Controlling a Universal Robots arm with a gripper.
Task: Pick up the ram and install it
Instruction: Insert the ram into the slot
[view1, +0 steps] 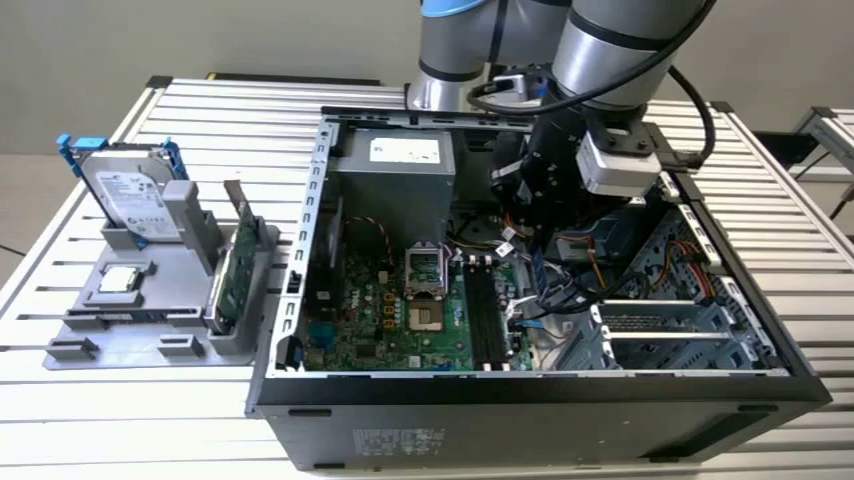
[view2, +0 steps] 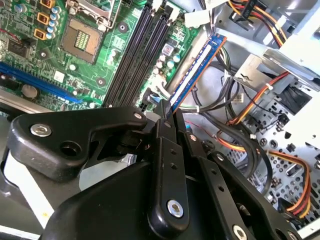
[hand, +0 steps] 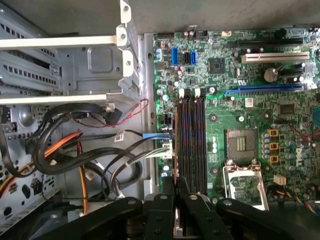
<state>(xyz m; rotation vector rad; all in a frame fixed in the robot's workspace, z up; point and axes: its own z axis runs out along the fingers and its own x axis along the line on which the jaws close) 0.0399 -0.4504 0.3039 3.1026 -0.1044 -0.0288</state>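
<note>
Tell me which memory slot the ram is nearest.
The outermost slot, at the board edge by the cables. The ram, clamped in the end effector, runs alongside it; the others lie toward the socket.

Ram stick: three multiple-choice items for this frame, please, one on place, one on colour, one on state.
1. Where is the ram? A on the grey holder; B on the table; C inside the case, by the memory slots.
2. Colour of the bracket on the hard drive? A blue; B red; C yellow.
3. The gripper is: A open, empty; B shut on the ram; C shut on a cable.
Answers: C, both wrist views show it beside the slots; A, blue rails frame the drive; B, it clamps the stick's middle.
</note>
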